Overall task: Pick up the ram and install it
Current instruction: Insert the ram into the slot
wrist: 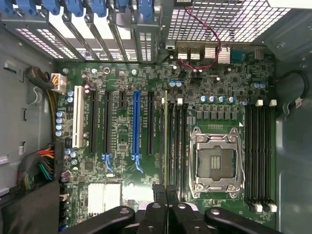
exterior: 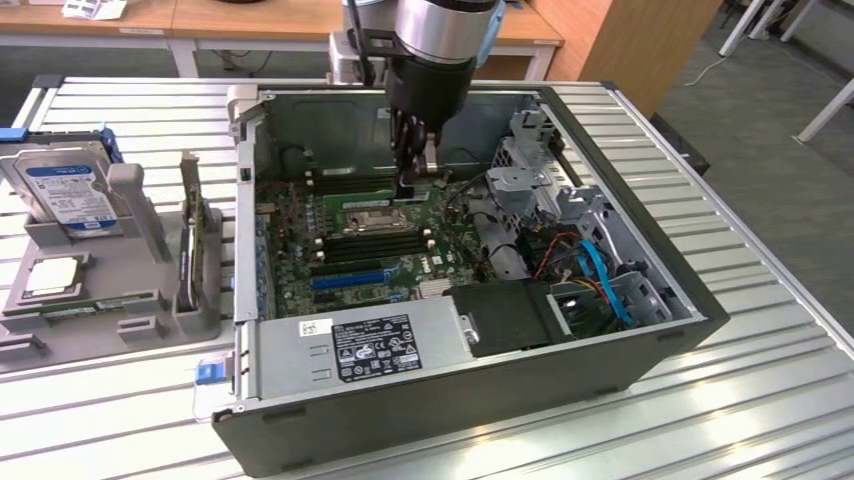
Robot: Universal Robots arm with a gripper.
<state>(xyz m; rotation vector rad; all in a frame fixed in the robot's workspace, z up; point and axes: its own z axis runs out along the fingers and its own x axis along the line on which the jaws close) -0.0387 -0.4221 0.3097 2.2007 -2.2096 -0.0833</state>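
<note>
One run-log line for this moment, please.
ram: held upright above motherboard near CPU socket | gripper: shut, holding ram

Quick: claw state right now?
Claw: closed, holding the ram edge-up above the motherboard.

- Robotics lab or test workshop in an office-like room.
- Ribbed metal table carrying an open computer case, motherboard bare.
- Grey parts fixture by the table's edge on the exterior view's left, hard drive propped in it.
- Robot arm reaching down into the case.
- Wooden desks beyond the table's far edge; grey carpet floor alongside.
</note>
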